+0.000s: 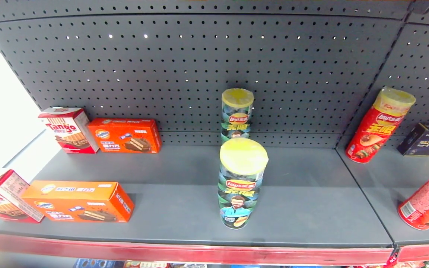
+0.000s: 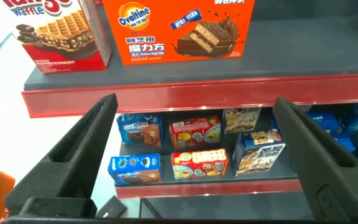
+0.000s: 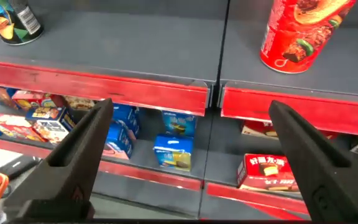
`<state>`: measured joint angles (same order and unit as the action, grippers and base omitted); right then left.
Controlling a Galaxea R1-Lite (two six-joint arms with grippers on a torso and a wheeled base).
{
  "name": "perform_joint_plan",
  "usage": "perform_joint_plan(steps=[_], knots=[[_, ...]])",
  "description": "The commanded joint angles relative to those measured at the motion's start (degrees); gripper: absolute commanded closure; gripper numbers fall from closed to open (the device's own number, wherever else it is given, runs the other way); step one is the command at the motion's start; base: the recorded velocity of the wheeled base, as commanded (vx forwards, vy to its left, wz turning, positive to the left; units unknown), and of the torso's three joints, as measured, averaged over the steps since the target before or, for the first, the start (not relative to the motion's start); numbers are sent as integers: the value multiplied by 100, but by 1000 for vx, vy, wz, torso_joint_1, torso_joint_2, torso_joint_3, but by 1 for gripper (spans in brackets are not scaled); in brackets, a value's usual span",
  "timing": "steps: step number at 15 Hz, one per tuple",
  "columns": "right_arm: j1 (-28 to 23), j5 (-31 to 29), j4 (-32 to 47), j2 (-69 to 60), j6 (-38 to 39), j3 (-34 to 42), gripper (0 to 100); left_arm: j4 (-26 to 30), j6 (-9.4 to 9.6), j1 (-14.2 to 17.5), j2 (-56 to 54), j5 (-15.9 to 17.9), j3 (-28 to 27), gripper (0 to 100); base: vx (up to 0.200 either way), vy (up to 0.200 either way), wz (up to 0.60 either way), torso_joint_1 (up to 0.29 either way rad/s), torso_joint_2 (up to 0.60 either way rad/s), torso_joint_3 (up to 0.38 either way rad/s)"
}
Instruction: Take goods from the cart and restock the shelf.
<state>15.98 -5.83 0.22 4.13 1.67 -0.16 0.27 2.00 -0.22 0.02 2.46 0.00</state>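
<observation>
1. My left pincer (image 2: 194, 102) stands wide apart, empty, before the red lip (image 2: 229, 93) of the shelf (image 1: 304, 201).
2. My right pincer (image 3: 190, 104) is equally wide, empty.
3. One green can (image 1: 240, 186) stands mid-shelf near the lip, a second can (image 1: 237, 113) at the back; bare board lies right of both.

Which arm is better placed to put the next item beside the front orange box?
Left, probably. The left gripper, open and empty, faces the front orange box; the right gripper faces the red can in the right bay.
</observation>
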Motion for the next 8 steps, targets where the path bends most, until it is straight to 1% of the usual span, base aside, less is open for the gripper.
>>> perform_joint_plan(steps=[1, 5, 6, 7, 8], knots=[[-500, 20, -22, 369, -18, 7, 0, 0, -7, -4, -2, 0, -9, 0, 0, 0, 0, 0, 0, 0], [-1124, 11, -22, 176, 0, 7, 0, 0, -33, -4, -2, 0, -9, 0, 0, 0, 0, 0, 0, 0], [-1528, 20, -13, 114, -9, 7, 0, 0, -33, 4, -2, -9, -9, 0, 0, 0, 0, 0, 0, 0], [-1818, 29, -22, 105, -9, 16, 0, 0, -33, 4, -2, 0, 0, 0, 0, 0, 0, 0, 0, 0], [-1809, -24, -31, 79, 53, 16, 0, 0, -33, -4, -2, -9, -9, 0, 0, 0, 0, 0, 0, 0]])
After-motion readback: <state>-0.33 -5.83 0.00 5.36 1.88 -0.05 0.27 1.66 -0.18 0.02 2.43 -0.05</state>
